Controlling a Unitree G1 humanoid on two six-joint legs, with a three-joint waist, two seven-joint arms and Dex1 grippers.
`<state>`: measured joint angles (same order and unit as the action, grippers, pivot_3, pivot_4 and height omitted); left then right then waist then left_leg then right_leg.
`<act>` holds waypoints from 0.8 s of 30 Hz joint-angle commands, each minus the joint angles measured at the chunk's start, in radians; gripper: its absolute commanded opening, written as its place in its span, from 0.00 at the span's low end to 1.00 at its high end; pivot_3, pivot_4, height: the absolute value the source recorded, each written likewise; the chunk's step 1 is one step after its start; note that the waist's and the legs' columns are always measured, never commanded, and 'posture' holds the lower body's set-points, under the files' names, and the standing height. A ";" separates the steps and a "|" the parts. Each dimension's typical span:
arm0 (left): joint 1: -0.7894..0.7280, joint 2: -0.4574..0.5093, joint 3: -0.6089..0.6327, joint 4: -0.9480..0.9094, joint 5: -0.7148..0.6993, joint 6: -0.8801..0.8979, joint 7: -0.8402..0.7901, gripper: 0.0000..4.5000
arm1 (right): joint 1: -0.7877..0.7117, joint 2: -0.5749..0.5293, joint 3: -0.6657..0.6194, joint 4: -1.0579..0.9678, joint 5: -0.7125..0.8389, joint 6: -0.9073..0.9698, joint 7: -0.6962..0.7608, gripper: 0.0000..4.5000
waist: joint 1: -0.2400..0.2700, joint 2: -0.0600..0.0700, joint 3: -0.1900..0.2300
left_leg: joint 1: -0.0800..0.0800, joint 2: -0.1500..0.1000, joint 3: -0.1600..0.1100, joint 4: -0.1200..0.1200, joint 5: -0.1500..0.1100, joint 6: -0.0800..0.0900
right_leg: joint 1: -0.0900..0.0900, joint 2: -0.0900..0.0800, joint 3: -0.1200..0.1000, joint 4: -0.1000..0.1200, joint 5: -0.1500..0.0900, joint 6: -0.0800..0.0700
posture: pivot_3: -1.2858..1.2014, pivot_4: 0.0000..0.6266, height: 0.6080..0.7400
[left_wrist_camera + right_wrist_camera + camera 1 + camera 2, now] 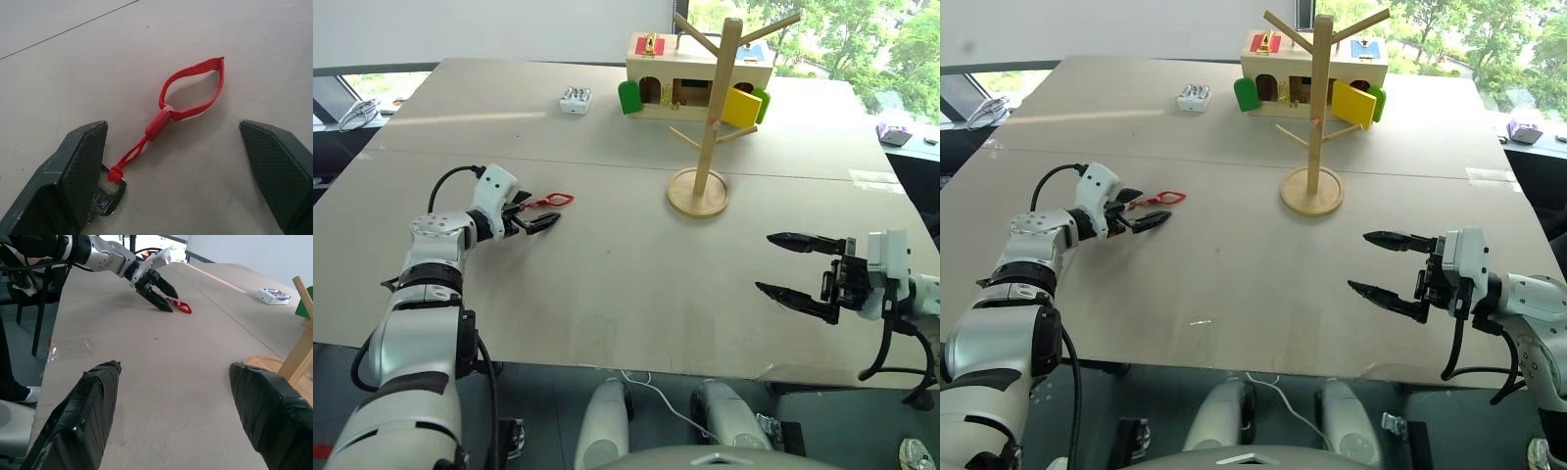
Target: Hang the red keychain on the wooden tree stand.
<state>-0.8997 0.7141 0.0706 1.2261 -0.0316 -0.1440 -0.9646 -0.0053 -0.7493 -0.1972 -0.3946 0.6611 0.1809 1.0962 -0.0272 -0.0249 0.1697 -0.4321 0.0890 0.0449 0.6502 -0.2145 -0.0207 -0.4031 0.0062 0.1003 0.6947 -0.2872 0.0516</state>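
red keychain point(193, 90): bright red woven strap loop, red plastic slider, thin red cord, dull silver metal key
wooden tree stand point(713, 117): pale honey wood all over, pole, pegs and round base alike
wooden box point(690, 76): light wood walls; green doors at its left and right ends, a yellow door swung open, a red patch and a blue patch on top
left hand point(536, 213): black fingers with a fine cross-hatched texture; white wrist housing
right hand point(798, 266): black fingers, wrapped in glossy black tape; white wrist housing
bench point(607, 274): plain matt beige
small case point(576, 99): white, far left
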 commanded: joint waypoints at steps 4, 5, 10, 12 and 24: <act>0.000 -0.009 -0.005 0.006 0.019 -0.010 0.012 0.90 | -0.012 -0.003 -0.039 -0.036 0.022 0.008 -0.016 0.85 | 0.001 0.000 0.000 | 0.000 0.000 0.000 0.000 0.000 0.000 | 0.000 0.000 0.000 0.000 0.000 0.000 | 0.52 0.24 0.96; -0.004 -0.013 -0.003 0.005 0.017 -0.012 0.013 0.88 | -0.013 -0.002 -0.038 -0.037 0.022 0.009 -0.017 0.85 | 0.002 0.000 0.000 | 0.000 0.000 0.000 0.000 0.000 0.000 | 0.000 0.000 0.000 0.000 0.000 0.000 | 0.52 0.24 0.96; -0.018 -0.017 0.000 0.006 0.017 -0.018 0.018 0.39 | -0.025 0.000 -0.038 -0.034 0.029 0.019 -0.028 0.85 | 0.007 0.000 0.000 | 0.000 0.000 0.000 0.001 0.000 0.000 | 0.000 0.000 0.000 0.001 0.000 0.000 | 0.52 0.24 0.96; -0.018 -0.017 0.001 0.007 0.017 -0.020 0.018 0.19 | -0.030 0.001 -0.037 -0.034 0.028 0.021 -0.033 0.85 | 0.007 0.000 0.000 | 0.000 0.000 0.000 0.001 0.000 0.000 | 0.000 0.000 0.000 0.001 0.000 0.000 | 0.52 0.24 0.96; 0.030 -0.053 0.025 -0.081 -0.020 -0.074 0.008 0.01 | -0.024 -0.024 -0.082 -0.049 0.079 0.063 -0.031 0.85 | 0.012 0.000 0.000 | 0.000 0.000 0.000 0.001 0.000 0.000 | 0.000 0.000 0.000 0.000 0.000 0.000 | 0.52 0.24 0.96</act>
<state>-0.8829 0.6712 0.0778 1.1966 -0.0276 -0.1881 -0.9515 -0.0254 -0.7529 -0.2218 -0.3973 0.6984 0.2307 1.0622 -0.0157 -0.0248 0.1694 -0.4324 0.0890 0.0450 0.6512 -0.2145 -0.0207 -0.4030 0.0060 0.1004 0.6950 -0.2871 0.0516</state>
